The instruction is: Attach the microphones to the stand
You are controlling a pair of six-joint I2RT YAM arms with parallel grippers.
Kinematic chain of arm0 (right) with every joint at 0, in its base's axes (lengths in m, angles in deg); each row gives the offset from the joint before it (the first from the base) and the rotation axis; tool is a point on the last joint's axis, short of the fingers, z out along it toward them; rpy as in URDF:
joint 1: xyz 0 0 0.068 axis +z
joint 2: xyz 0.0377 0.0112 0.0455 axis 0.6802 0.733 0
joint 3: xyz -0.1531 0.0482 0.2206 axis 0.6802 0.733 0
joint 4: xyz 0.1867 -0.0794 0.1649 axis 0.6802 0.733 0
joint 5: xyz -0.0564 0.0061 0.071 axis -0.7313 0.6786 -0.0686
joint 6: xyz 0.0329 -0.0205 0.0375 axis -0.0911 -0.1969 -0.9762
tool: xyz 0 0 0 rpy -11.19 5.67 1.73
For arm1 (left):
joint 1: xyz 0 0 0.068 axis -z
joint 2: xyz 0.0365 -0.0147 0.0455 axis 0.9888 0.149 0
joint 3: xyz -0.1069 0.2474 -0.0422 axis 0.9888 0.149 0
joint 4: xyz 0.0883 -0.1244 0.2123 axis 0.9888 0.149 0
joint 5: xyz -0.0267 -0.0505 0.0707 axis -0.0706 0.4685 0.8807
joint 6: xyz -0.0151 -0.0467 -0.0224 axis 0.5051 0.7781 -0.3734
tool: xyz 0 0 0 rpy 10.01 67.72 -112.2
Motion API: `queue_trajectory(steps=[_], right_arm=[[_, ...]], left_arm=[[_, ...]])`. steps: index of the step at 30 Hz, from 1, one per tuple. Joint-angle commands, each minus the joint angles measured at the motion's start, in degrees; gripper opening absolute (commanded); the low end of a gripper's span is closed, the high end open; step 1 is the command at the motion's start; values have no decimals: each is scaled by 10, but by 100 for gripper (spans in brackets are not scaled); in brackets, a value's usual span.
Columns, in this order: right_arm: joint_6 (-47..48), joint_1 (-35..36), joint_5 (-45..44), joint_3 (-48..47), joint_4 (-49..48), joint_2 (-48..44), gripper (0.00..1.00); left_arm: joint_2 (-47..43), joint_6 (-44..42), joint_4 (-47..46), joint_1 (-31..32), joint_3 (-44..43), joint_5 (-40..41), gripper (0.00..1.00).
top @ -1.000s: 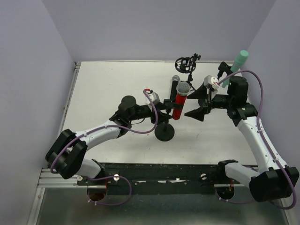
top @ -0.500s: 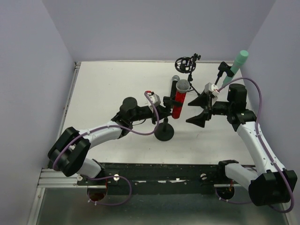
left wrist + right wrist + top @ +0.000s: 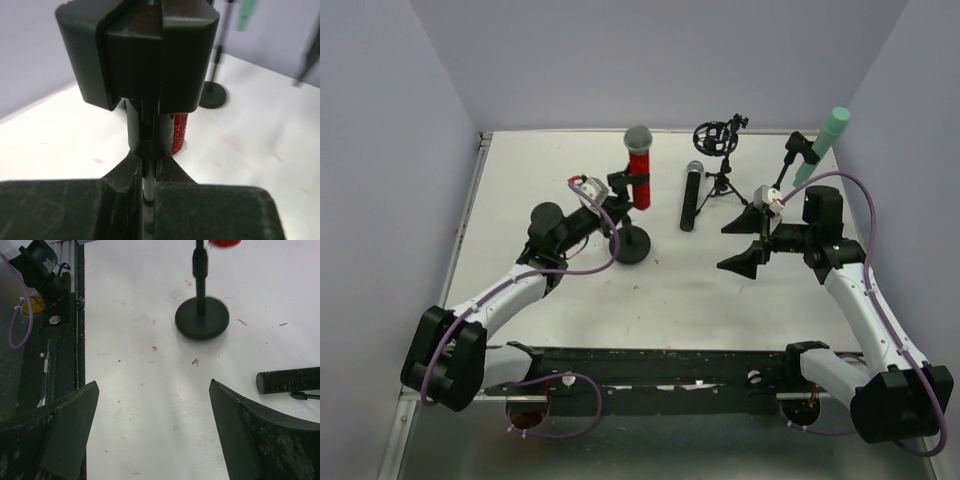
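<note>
red mic [image 3: 640,165] sits upright in the clip of the round-base stand [image 3: 632,245], left of centre toward the far edge. left gripper [image 3: 617,186] is clamped tight on that stand's upright, just under the clip. black mic [image 3: 691,196] lies flat on the worktop [image 3: 540,170], middle-far, beside the tripod stand [image 3: 718,150]. mint-green mic [image 3: 825,140] is clipped to the corner stand [image 3: 797,148] at the far-right corner. right gripper [image 3: 748,238] has its fingers spread wide, holding nothing, above the worktop right of centre.

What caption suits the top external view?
The left end effector grips the stand holding the red microphone; right end effector open.
</note>
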Motion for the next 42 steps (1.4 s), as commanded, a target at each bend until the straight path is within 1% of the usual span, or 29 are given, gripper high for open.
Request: queue_trajectory(steps=[1, 3, 6, 9, 12, 13, 20, 28, 33, 35, 39, 40, 42], right_arm=[[15, -3, -19, 7, 10, -6, 100], [17, -4, -22, 7, 11, -6, 100], [23, -2, -24, 9, 14, -3, 100], [29, -2, -26, 8, 18, 3, 100], [37, -3, -24, 6, 24, 10, 100], [40, -3, -24, 6, 28, 12, 100], [55, -3, -19, 0, 42, 29, 100], [56, -4, -15, -1, 44, 36, 100], [59, -5, -17, 0, 44, 32, 100], [59, -4, -17, 1, 44, 32, 100], [59, -4, -20, 2, 43, 27, 100], [59, -4, -20, 2, 44, 26, 100], [59, -4, -20, 2, 42, 24, 100]], left_arm=[[12, -24, -73, -115, -74, 52, 0], [53, -10, -78, -166, -113, 34, 0], [108, 6, -82, -219, -171, 27, 0], [164, -3, -76, -252, -228, 44, 0], [215, -13, -58, -266, -283, 70, 0], [230, -13, -54, -286, -295, 74, 0], [302, -52, -8, -299, -357, 81, 0], [325, -49, -8, -303, -337, 86, 0], [324, -51, -11, -303, -313, 100, 12], [321, -49, -17, -306, -301, 102, 19], [306, -39, -41, -308, -269, 108, 47], [303, -35, -47, -309, -260, 113, 58], [291, -25, -58, -310, -241, 115, 74]])
